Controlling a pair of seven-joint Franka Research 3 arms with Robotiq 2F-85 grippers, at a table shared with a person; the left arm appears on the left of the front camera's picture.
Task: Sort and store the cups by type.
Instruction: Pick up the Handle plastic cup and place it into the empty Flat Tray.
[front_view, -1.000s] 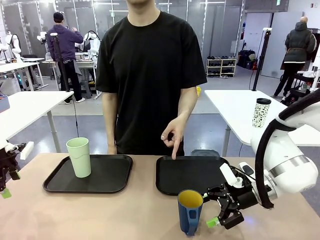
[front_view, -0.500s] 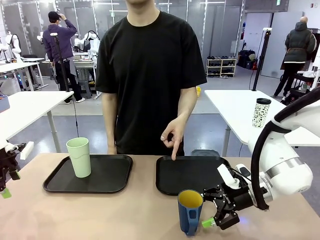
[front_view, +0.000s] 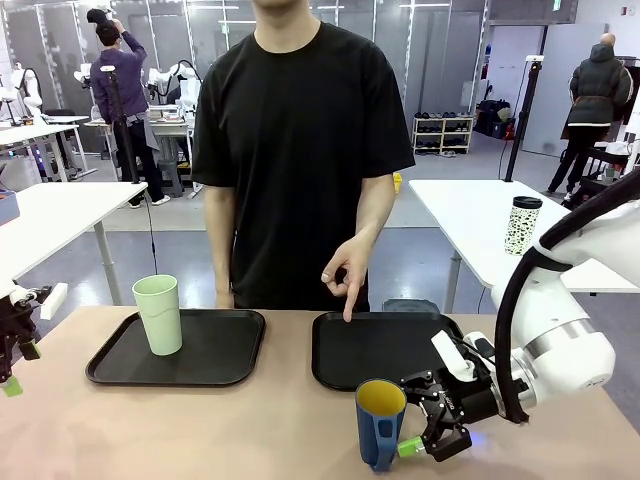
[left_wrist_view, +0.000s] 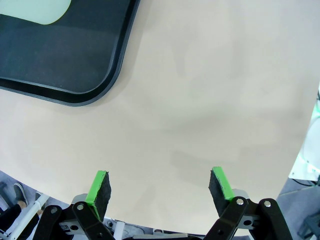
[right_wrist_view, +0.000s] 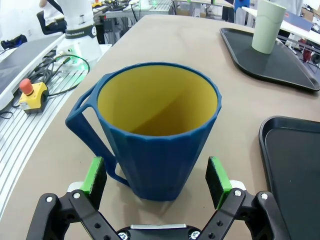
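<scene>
Front view: right gripper low over the tan table, fingers spread, just beside the dark blue handled mug with yellow inside. Tall pale mint-green tumbler stands upright on the left black tray. The person's hand points a finger down at the right black tray.

Left wrist view: left gripper fingers released, bare table between them; the tray corner lies beyond the fingertips, with what is probably the tumbler's base.

Right wrist view: mug sits between the open green pads, contact unclear.

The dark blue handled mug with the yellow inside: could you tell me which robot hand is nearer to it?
Right. The right hand sits open beside the dark blue mug; the left hand waits at the table's far left edge.
</scene>
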